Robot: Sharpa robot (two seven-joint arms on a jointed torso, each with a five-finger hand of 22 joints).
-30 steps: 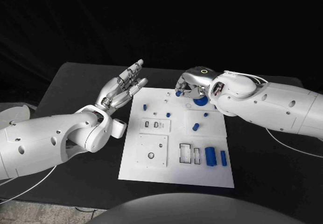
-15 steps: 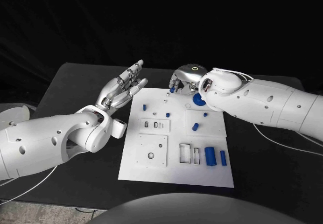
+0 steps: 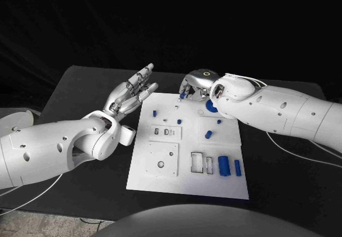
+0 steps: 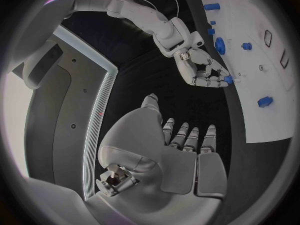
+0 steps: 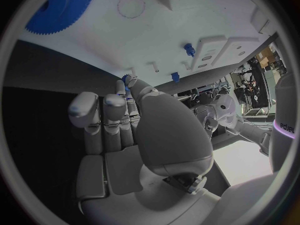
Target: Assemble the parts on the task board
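You have the white task board (image 3: 187,163) in the middle of the black table (image 3: 78,94), and dark bare table surface runs along its left side, its right side and its near edge, so there is room on these sides. The left hand (image 3: 132,94) hangs just beside the board's far left corner, with the fingers spread and nothing in them. The right hand (image 3: 193,88) is over the far edge of the board and pinches a small blue part (image 4: 229,79) between its fingertips; the left wrist view shows this pinch clearly. Just beside that hand, a blue gear (image 3: 211,105) lies on the board, half covered by the right forearm. You see more small blue parts standing in the far half of the board, among them a peg (image 3: 154,113) near the left edge and a short piece (image 3: 208,134) nearer the middle. Near the right front corner two blue cylinders (image 3: 223,165) lie side by side, next to rectangular slots (image 3: 196,162). What shape the pinched part has, you cannot tell; it is too small.
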